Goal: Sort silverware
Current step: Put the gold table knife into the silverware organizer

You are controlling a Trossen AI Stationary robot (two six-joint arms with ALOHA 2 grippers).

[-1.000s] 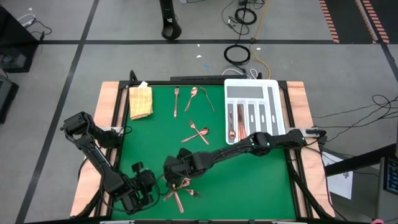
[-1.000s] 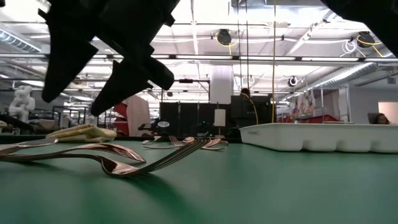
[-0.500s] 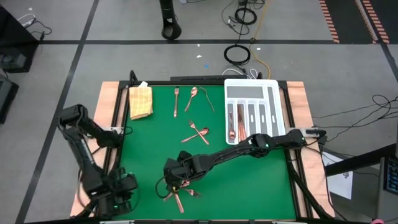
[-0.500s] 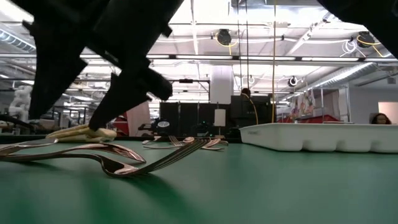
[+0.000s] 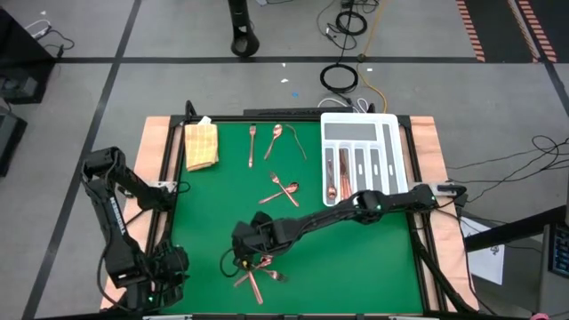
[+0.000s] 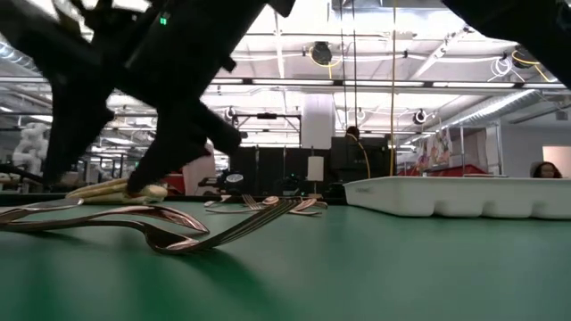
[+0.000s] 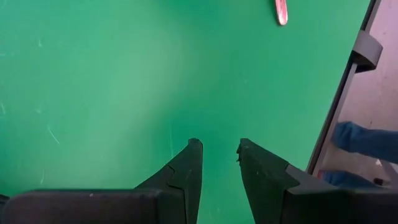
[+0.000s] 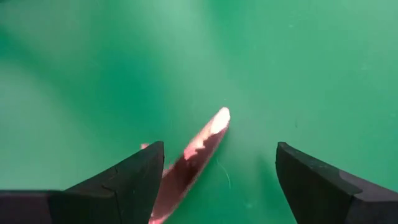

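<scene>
Right gripper (image 8: 214, 165) wide open, straddling a copper handle in the near pile.

Down low over silverware (image 5: 256, 271) at the green mat's (image 5: 213, 213) near edge; more pieces mid-mat, some already in the white tray (image 5: 363, 133). Likely light, stiff, slick and flat-lying: best pinched across the narrow handle. Left gripper (image 7: 217, 158) parked at the near-left corner, narrowly parted, holding nothing.

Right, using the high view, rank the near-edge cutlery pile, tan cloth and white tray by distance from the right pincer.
1. Cutlery pile, directly under the open right pincer, near edge.
2. Tan cloth, far-left corner.
3. White tray, far right.
</scene>
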